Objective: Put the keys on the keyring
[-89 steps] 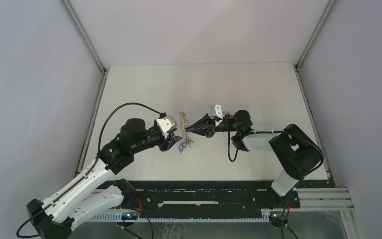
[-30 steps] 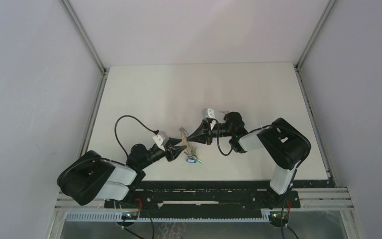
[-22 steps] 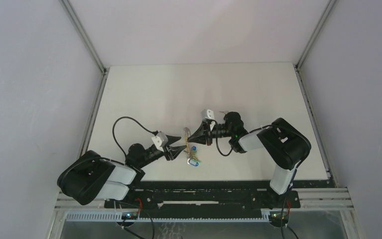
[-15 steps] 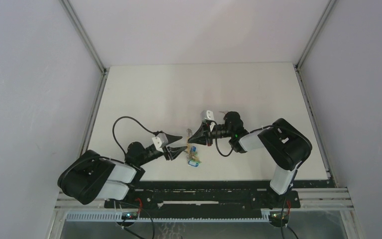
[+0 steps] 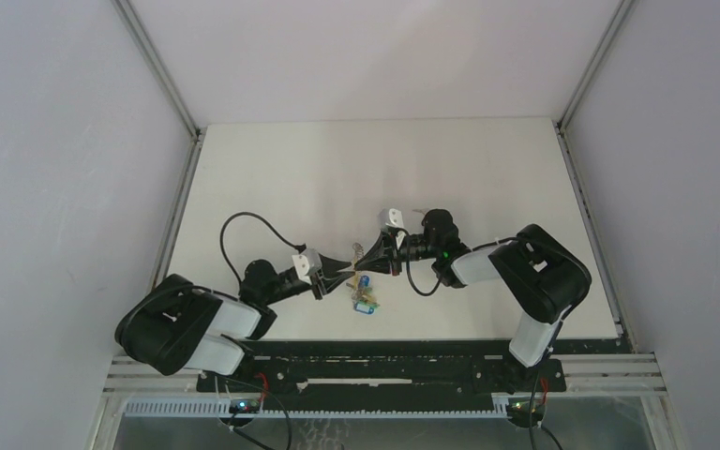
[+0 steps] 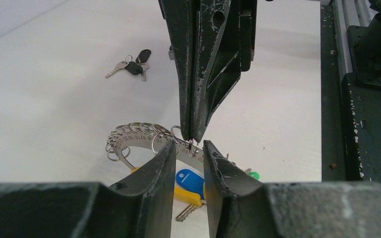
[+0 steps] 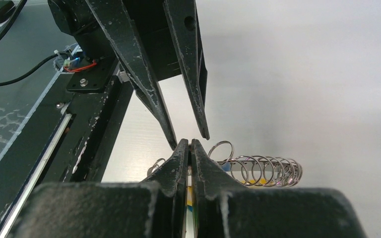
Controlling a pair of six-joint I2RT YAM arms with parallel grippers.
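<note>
The keyring [image 6: 139, 135], a curved silver band strung with small loops, sits just below the centre of the overhead view. The keys [image 6: 188, 179], on blue, yellow and green tags, bunch beneath it. The right end effector [image 6: 193, 138] is clenched on a small loop partway along the band. The left end effector [image 6: 188, 151] is closing, its fingers straddling that same spot. Two black-headed keys [image 6: 134, 63] lie apart, to the keyring's upper right. The white bench [image 5: 487, 159] spreads wide toward its far and side edges, and the black rail [image 6: 357, 99] at its near edge runs close by.

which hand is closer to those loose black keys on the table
Right. The black keys lie beside the right hand, by its wrist; the left hand faces it across the keyring, farther off.
</note>
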